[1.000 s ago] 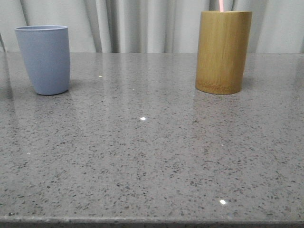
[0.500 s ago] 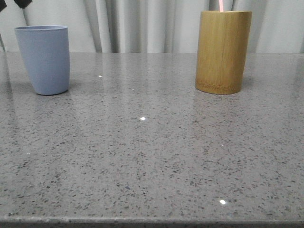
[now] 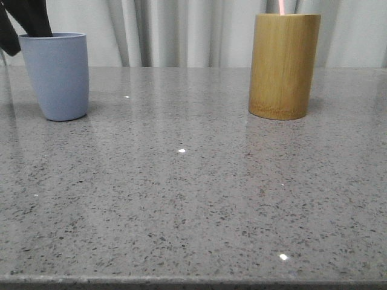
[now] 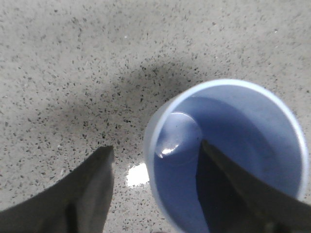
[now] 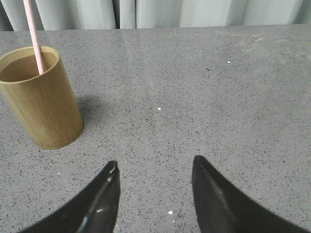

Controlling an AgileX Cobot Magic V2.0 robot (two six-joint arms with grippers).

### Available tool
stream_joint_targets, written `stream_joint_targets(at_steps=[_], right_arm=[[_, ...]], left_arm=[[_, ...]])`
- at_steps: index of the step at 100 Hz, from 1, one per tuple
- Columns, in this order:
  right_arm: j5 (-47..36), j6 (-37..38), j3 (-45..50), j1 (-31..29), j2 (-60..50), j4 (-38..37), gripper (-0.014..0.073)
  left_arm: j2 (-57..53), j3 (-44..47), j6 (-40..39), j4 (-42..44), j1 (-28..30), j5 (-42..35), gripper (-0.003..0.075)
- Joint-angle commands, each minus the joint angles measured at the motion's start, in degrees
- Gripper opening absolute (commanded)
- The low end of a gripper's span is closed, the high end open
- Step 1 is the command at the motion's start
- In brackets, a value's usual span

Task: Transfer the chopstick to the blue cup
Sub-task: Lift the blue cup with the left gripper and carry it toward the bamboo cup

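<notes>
The blue cup (image 3: 57, 75) stands at the table's far left and is empty inside in the left wrist view (image 4: 248, 121). My left gripper (image 3: 23, 30) is open and straddles the cup's wall (image 4: 156, 147), one finger inside the cup and the other outside. One pale pink chopstick (image 3: 282, 6) stands in the tan bamboo holder (image 3: 284, 66) at the far right. Both also show in the right wrist view, the chopstick (image 5: 34, 36) leaning in the holder (image 5: 41, 99). My right gripper (image 5: 155, 162) is open and empty above the table, apart from the holder.
The grey speckled table (image 3: 193, 193) runs to a front edge at the bottom of the front view. Pale curtains (image 3: 181, 30) hang behind the table. The right arm does not show in the front view.
My left gripper has come down into the front view at the top left and now reaches the blue cup's rim. The cups and chopstick have not moved.
</notes>
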Motion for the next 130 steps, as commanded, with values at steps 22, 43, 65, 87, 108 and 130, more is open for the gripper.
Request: stream_joint_targets(at_steps=[22, 43, 65, 87, 108, 130], right_arm=[[-4.6, -0.2, -2.1, -0.3, 0.6, -0.2, 0.0367], [-4.6, -0.2, -2.1, -0.3, 0.6, -0.2, 0.0367], [-4.6, -0.2, -2.1, -0.3, 0.6, -0.2, 0.0367], [-4.6, -0.2, -2.1, -0.3, 0.6, -0.2, 0.0367], [-4.6, -0.2, -2.1, -0.3, 0.6, -0.2, 0.0367], [-4.5, -0.2, -2.1, -0.3, 0.6, -0.2, 0.0367]], left_arm=[[-1.5, -2.0, -0.8, -1.0, -0.3, -2.6, 0.0214], [-1.5, -2.0, -0.8, -1.0, 0.0, -2.3, -0.0018], [-1.5, -4.8, -0.8, -1.5, -0.4, -0.9, -0.0019], [-1.2, -9.9, -0.8, -1.5, -5.1, -2.0, -0.0019], [2.6, -14.2, -0.8, -1.5, -9.7, -0.9, -0.0019], [6.0, -17.7, -0.9, -1.4, -13.5, -1.0, -0.0019]])
